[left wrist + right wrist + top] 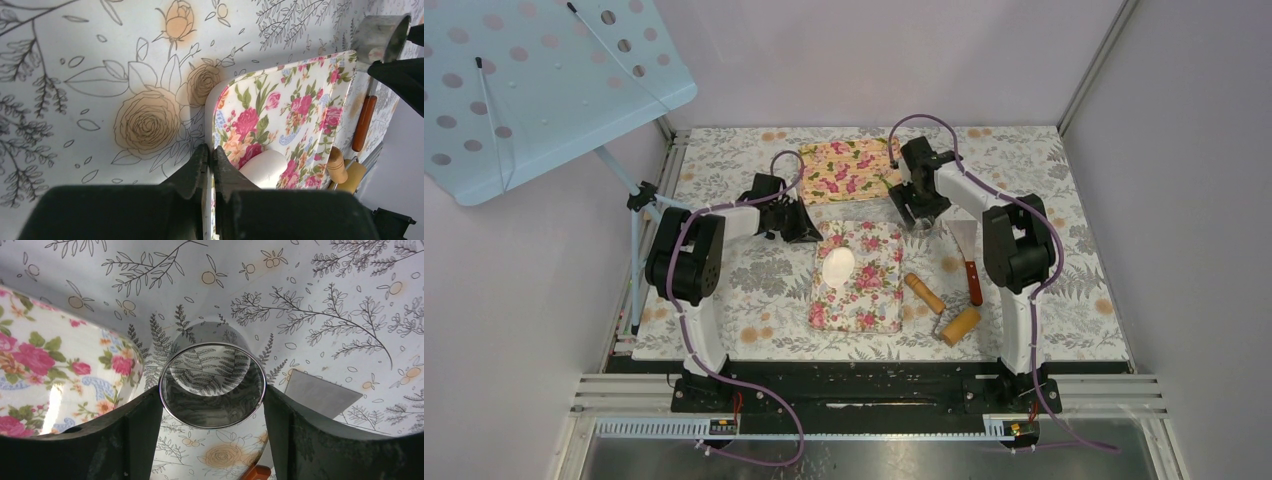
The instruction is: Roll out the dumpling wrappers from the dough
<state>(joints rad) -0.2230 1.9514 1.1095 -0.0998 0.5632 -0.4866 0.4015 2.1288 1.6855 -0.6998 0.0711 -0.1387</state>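
Observation:
The dough is a soft white lump lying on the near floral board, toward its left side. It also shows in the left wrist view as the dough. My left gripper is shut on that board's thin edge near a corner; from above the left gripper sits at the board's far left corner. My right gripper holds the shiny metal ring, a finger pressed to each side. In the top view the right gripper is just beyond the board's far right corner. Dumpling wrappers are out of view.
A wooden roller lies right of the board, with a red-handled scraper beside it. A second floral board lies at the back. A perforated blue panel on a stand overhangs the far left corner.

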